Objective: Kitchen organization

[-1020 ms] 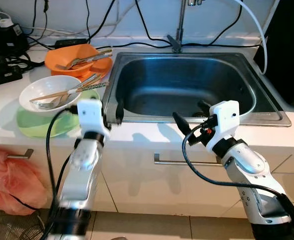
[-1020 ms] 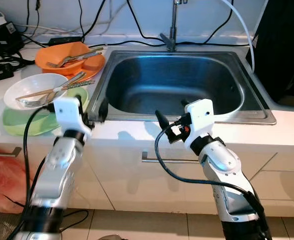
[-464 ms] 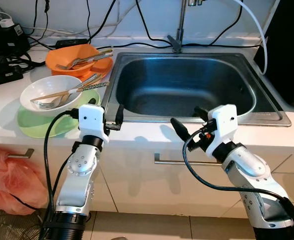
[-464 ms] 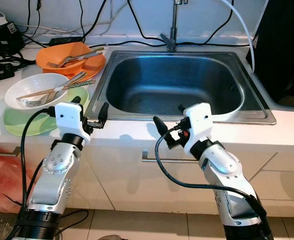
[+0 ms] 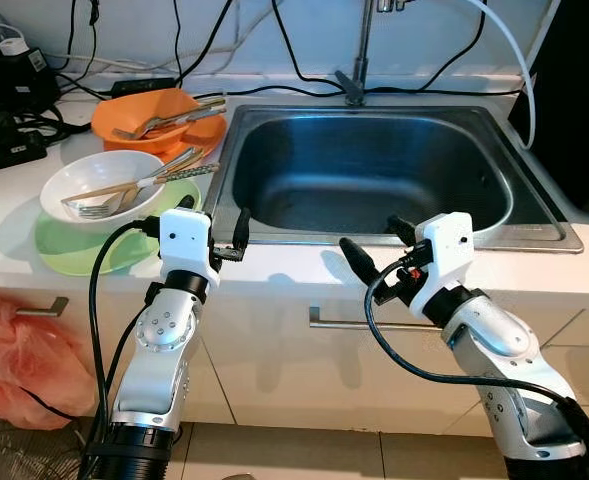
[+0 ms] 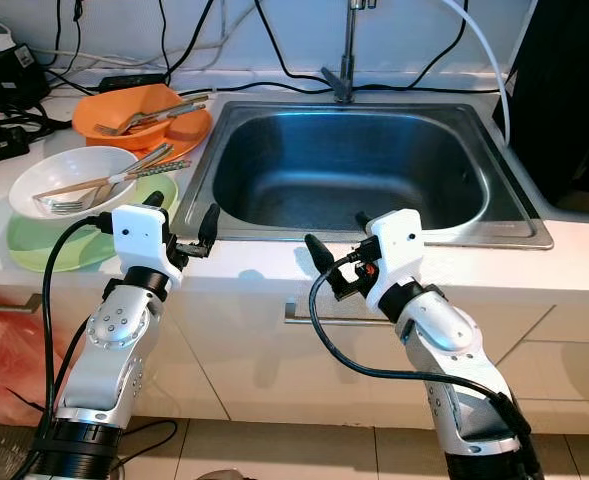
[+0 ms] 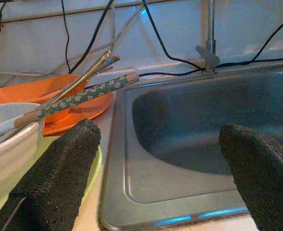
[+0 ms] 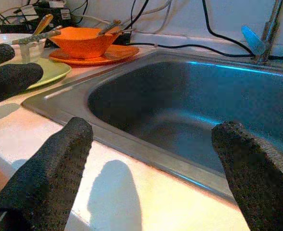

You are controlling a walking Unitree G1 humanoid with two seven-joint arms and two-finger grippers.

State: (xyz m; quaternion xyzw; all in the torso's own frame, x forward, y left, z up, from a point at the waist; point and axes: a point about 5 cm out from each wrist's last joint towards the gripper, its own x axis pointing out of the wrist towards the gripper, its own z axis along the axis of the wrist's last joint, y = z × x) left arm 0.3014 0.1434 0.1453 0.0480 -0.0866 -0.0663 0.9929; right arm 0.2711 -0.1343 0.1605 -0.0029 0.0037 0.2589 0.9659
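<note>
- Stainless steel sink (image 5: 274, 222), basin bare, sits at centre; faucet (image 5: 354, 85) at 12 o'clock of it.
- Dishes stand at 9 to 10 o'clock of the sink on the white counter (image 5: 4, 215): white bowl (image 5: 84, 178) holding a fork and chopsticks (image 5: 149, 180) on a green plate (image 5: 69, 245); orange bowl (image 5: 144, 112) with utensils behind it on an orange plate (image 5: 206, 130).
- Left gripper (image 5: 214, 228) hovers over the sink's front-left rim, fingers spread, holding nothing; the green plate lies just beside it at 9 o'clock.
- Right gripper (image 5: 374, 243) hovers over the counter edge at the sink's 6 o'clock, fingers parted, empty.
- Judgement: approach stage; nothing grasped yet. Next move likely calls for the left gripper to swing toward 9 o'clock and close on the white bowl's rim or its utensils.
- Against one second ago: the left arm has drawn in slightly and settled; the right gripper has dropped and shifted slightly toward 9 o'clock. Dishes unmoved.
</note>
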